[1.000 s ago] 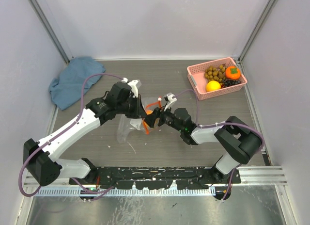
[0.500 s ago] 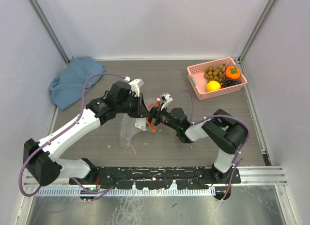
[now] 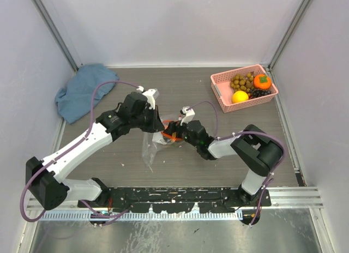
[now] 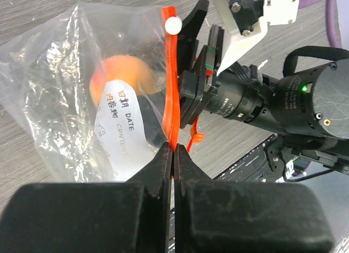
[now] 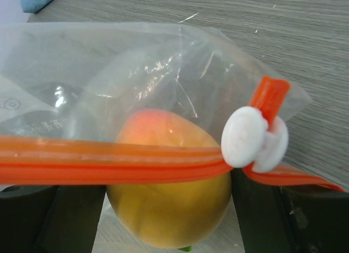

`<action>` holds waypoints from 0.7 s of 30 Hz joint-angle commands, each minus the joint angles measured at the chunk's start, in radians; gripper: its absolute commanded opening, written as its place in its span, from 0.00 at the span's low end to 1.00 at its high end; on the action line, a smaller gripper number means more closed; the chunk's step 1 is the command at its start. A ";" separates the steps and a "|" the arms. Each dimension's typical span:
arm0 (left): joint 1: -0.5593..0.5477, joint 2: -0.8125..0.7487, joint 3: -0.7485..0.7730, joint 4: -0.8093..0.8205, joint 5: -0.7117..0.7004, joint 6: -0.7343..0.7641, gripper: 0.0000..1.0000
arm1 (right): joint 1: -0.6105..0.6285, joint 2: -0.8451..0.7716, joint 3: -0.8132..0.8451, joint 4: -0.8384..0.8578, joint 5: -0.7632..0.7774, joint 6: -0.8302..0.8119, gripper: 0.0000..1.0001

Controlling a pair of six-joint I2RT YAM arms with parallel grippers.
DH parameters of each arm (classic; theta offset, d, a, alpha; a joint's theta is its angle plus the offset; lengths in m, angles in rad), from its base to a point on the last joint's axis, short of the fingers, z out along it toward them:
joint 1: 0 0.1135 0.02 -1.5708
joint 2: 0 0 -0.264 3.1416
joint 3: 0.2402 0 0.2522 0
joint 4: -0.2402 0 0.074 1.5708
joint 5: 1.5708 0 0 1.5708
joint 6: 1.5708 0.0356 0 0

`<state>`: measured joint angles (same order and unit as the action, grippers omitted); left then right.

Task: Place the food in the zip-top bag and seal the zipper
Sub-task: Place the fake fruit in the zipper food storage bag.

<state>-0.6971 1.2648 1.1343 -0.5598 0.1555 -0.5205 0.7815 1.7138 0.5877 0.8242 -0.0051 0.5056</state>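
The clear zip-top bag hangs from my left gripper, which is shut on its orange-red zipper below the white slider. My left gripper pinches the strip's lower end. My right gripper reaches into the bag's mouth, and its fingers stand wide apart. In the right wrist view the orange-peach fruit sits between my right gripper's fingers, behind the zipper, with the bag's plastic around it. The fruit also shows through the bag.
A pink basket at the back right holds olive-brown grapes, a yellow fruit, an orange fruit with a green top and dark grapes. A blue cloth lies at the back left.
My right gripper has moved down. The bag has shifted slightly under my left gripper.
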 commanded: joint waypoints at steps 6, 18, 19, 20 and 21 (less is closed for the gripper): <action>0.006 -0.002 0.056 0.016 0.021 0.049 0.00 | -0.001 -0.083 0.002 0.005 -0.024 -0.015 0.67; 0.005 0.015 0.079 0.015 0.031 0.079 0.00 | -0.002 -0.116 0.004 0.056 -0.138 0.010 0.89; 0.005 0.013 0.074 0.009 0.015 0.082 0.00 | -0.003 -0.128 0.007 0.038 -0.136 -0.001 0.92; 0.005 0.013 0.071 0.005 -0.001 0.083 0.00 | -0.003 -0.141 0.010 0.017 -0.133 -0.013 0.94; 0.004 0.012 0.068 0.002 -0.010 0.085 0.00 | -0.002 -0.153 0.015 -0.003 -0.131 -0.025 0.96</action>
<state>-0.6971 1.3087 1.1728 -0.5671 0.1875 -0.4671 0.7822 1.6470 0.5907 0.8257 -0.1257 0.5156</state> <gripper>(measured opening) 0.007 0.928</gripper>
